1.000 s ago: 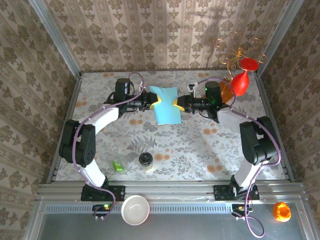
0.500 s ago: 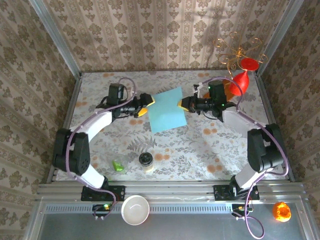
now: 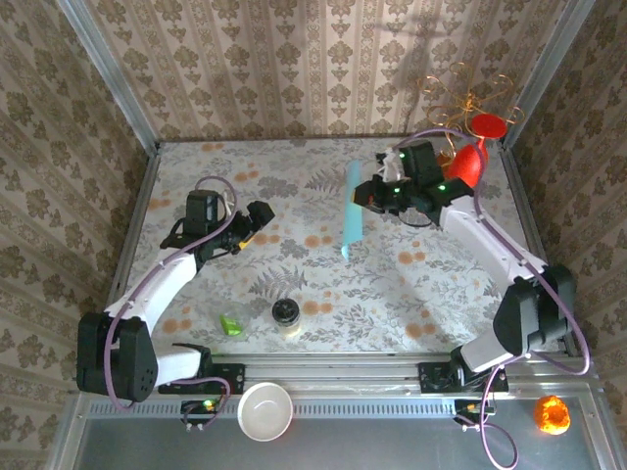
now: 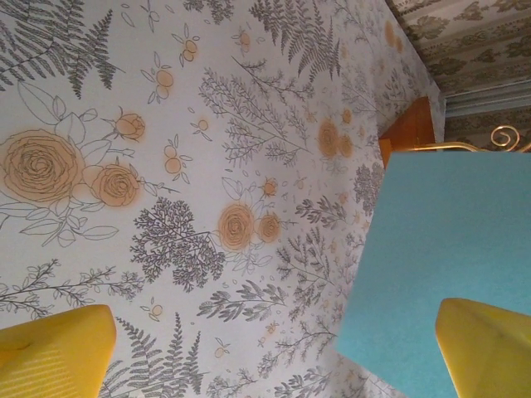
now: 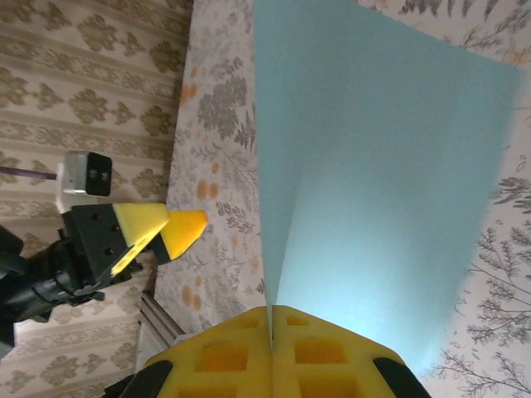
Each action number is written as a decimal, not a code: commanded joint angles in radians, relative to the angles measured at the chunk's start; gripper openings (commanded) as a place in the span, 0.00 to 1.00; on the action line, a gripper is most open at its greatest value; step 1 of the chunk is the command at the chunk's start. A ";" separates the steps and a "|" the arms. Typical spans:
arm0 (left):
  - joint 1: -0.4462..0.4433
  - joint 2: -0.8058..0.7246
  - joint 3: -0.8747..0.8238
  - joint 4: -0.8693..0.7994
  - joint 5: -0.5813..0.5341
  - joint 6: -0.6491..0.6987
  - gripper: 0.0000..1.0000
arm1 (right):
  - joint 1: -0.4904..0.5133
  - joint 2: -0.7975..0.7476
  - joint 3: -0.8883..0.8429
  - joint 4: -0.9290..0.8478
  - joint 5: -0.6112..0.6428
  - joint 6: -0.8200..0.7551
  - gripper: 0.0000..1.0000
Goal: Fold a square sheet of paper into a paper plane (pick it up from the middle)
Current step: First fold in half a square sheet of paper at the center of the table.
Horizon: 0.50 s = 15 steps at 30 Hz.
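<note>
We've got the right pincer (image 3: 364, 196) clamped on the square sheet of paper (image 3: 351, 211), left pincer (image 3: 251, 223) wide open, holding nothing; from above the sheet's edge-on, long axis near-to-far

Lies open across the desk (image 3: 299, 201) between left claw (image 3: 255, 223) and hanging blue sheet (image 3: 351, 211); blocked near the front edge by jar (image 3: 285, 313) and green lump (image 3: 231, 323).

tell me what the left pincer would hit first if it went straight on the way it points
Probably the blue paper hanging from the right pincer, near its edge. Depth is unclear, so the left pincer might slip past onto the table.
</note>
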 commanded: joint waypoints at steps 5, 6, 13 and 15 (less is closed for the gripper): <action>-0.013 0.064 -0.018 0.058 0.024 0.029 0.97 | 0.121 0.210 0.051 0.042 0.114 0.085 0.01; -0.020 0.078 -0.021 0.071 0.026 0.027 0.96 | 0.134 0.236 0.045 0.084 0.108 0.106 0.01; -0.095 0.204 -0.010 0.115 0.029 0.012 0.91 | 0.143 0.349 -0.092 0.451 -0.015 0.264 0.01; -0.126 0.246 0.010 0.112 0.025 0.013 0.88 | 0.133 0.370 -0.121 0.469 -0.017 0.265 0.01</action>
